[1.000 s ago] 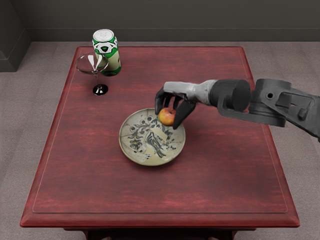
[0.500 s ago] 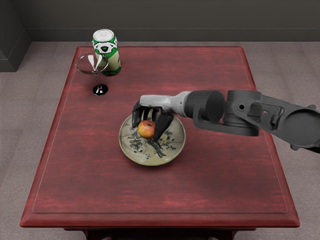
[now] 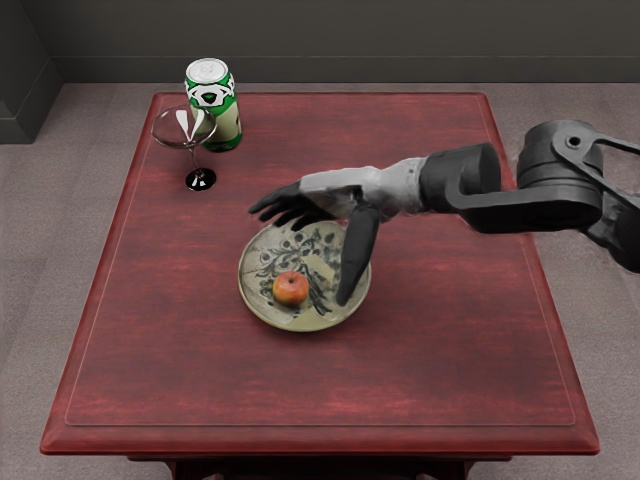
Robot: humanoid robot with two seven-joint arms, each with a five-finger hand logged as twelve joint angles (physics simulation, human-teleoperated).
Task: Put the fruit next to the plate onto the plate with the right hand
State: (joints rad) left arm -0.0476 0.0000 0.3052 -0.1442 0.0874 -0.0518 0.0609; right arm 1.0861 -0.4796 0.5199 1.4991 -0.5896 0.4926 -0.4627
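Step in hand: release, judged complete; the fruit (image 3: 291, 288) lies on the plate (image 3: 250, 296) and no finger touches it.
Fruit: a small red-yellow apple, resting a little toward the near-left of the plate's middle.
Plate: patterned dish near the middle of the table (image 3: 450, 340), well in from every edge.
Right hand (image 3: 325, 205): spread flat and holding nothing, over the plate's far rim; the fingers (image 3: 270, 207) point toward the table's left edge, and one long digit (image 3: 355, 255) hangs down across the right part of the plate.
Right arm (image 3: 455, 180): enters from the right and crosses the table's right edge toward the plate.
Next move, as a judgement: lift the hand and draw it away toward the right edge, keeping the hanging digit off the rim and the apple so that neither is nudged.
Bystanders: a green can (image 3: 214, 103) and a stemmed glass (image 3: 186, 135) stand at the far-left corner, well apart from the plate.
Hidden or unclear: the hand covers part of the plate's far rim; whether the hanging digit touches the plate cannot be told; the arm's upper part is cut off at the right; the glass bowl overlaps the can, so their separation is uncertain.
Left arm: not in view.
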